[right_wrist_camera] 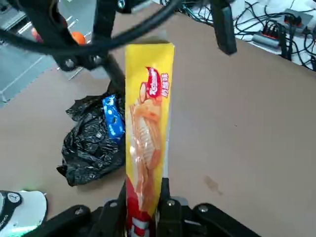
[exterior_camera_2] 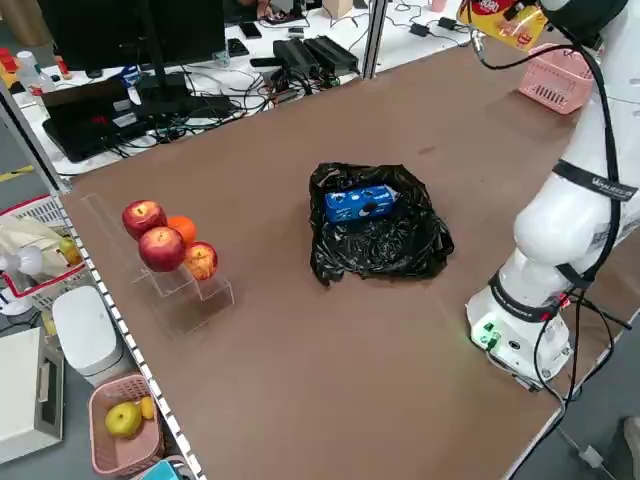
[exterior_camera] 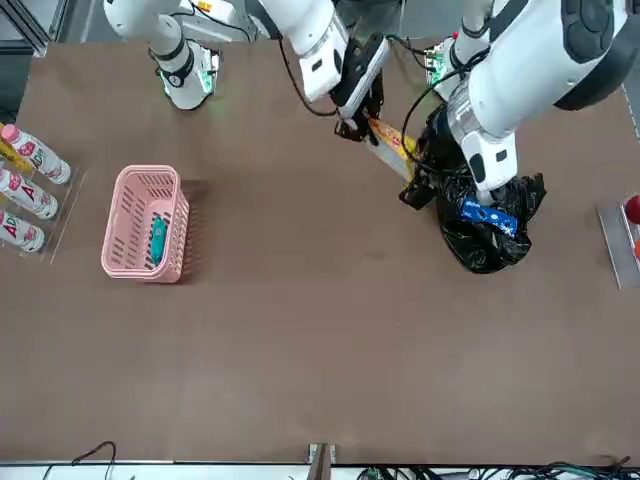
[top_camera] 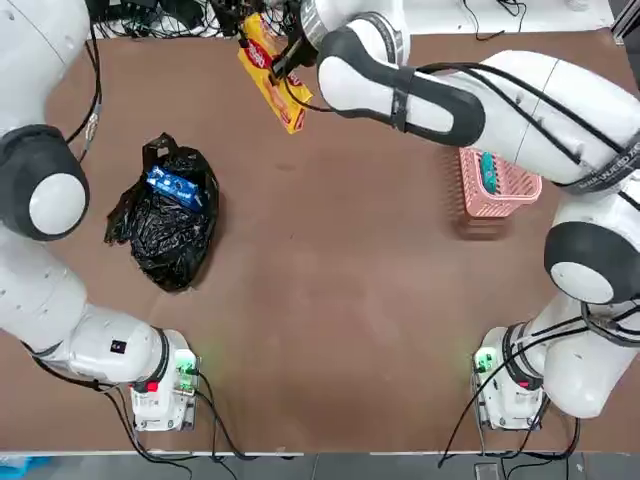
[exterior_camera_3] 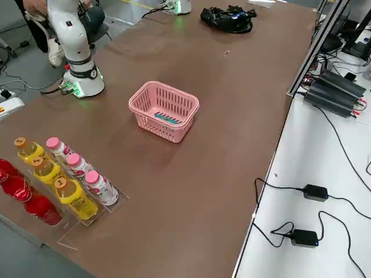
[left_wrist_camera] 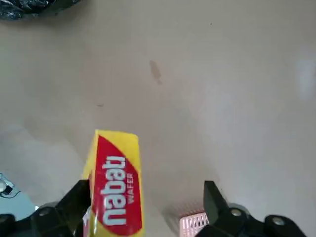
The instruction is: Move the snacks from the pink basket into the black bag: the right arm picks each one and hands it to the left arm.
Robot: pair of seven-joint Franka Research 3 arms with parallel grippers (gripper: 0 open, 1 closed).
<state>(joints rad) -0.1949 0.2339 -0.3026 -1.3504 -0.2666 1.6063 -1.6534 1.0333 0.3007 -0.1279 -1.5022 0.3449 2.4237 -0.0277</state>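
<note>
My right gripper [right_wrist_camera: 145,192] [top_camera: 288,57] is shut on the lower end of a yellow snack packet [right_wrist_camera: 148,118] [top_camera: 272,72], held in the air over the table's far side. My left gripper [left_wrist_camera: 143,202] is open, and the packet's upper end [left_wrist_camera: 116,182] stands between its fingers, close to one of them and not clamped. The black bag [top_camera: 168,225] [exterior_camera: 485,235] lies on the table with a blue snack [top_camera: 175,187] [exterior_camera_2: 360,203] on top of it. The pink basket [top_camera: 505,198] [exterior_camera: 118,232] holds a teal snack [top_camera: 487,172] [exterior_camera_3: 167,118].
White bottles with red print [exterior_camera: 25,190] lie in a clear rack to the right of the basket, beside yellow and red bottles [exterior_camera_3: 69,185]. Apples and an orange [exterior_camera_2: 162,242] sit on a stand at the robot's left edge. Cables and equipment run along the far side.
</note>
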